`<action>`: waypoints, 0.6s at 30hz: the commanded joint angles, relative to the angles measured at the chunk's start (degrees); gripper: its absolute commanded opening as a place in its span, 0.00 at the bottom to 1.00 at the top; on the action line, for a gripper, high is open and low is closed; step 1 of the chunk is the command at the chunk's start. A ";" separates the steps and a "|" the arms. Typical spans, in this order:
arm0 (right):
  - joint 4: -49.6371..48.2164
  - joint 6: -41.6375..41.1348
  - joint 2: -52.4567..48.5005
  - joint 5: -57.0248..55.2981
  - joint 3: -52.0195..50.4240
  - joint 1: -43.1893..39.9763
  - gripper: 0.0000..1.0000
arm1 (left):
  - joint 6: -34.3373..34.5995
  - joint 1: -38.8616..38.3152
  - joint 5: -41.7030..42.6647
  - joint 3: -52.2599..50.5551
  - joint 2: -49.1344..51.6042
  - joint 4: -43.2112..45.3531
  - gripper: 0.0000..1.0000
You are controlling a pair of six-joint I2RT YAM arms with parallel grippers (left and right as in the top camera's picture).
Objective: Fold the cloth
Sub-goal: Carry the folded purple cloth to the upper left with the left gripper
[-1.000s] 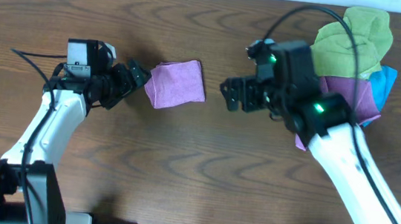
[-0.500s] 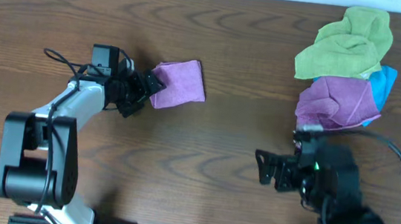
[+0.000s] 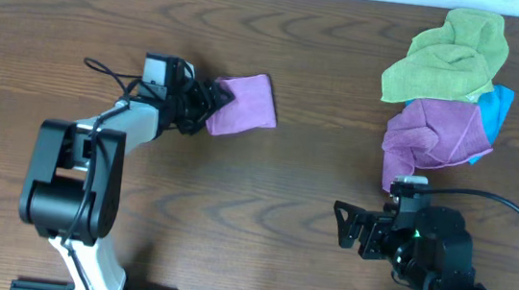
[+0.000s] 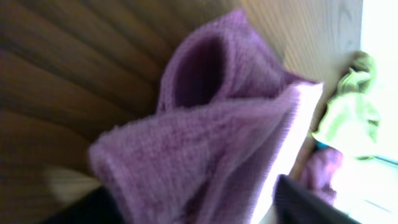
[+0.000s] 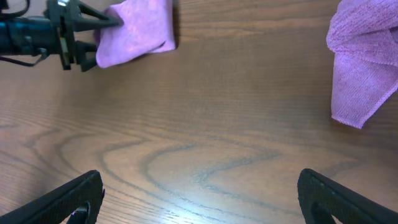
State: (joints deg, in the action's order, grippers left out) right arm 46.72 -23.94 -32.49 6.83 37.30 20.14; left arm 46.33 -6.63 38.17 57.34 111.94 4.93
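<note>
Left gripper (image 3: 208, 103) is closing on the left edge of the small folded purple terry cloth (image 3: 246, 104), upper middle of the brown wooden table (image 3: 285, 177). I'd drag slow and low so the fold doesn't pop open. Right gripper (image 3: 351, 229) is spread wide, well apart

Your purple cloth (image 3: 244, 105) is lying folded and slightly skewed on the desk (image 3: 262, 213), its left edge bunching up.

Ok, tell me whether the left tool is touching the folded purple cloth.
Touching. In the overhead view the left tool overlaps the left edge of the folded purple cloth; in the left wrist view the cloth bunches up between its fingers.
</note>
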 commanded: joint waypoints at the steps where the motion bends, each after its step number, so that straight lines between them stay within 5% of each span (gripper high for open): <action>1: 0.04 -0.87 0.26 0.24 -0.35 -0.35 0.99 | 0.55 -0.70 -2.82 -1.03 3.58 0.70 0.33; 5: 0.07 -0.87 0.24 0.24 -0.35 -0.35 0.99 | 0.44 -0.70 -2.73 -1.03 3.67 5.01 0.07; 12: 0.07 -0.87 0.24 0.24 -0.35 -0.35 0.99 | 3.87 1.09 -0.90 1.53 2.93 15.26 0.06; 18: 0.07 -0.87 0.24 0.24 -0.35 -0.35 0.99 | 4.31 5.95 -6.36 13.51 1.16 8.68 0.06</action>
State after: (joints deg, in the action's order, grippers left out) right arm 46.72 -23.94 -32.49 6.83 37.30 20.14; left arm 50.09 -2.35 35.22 66.74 114.67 14.57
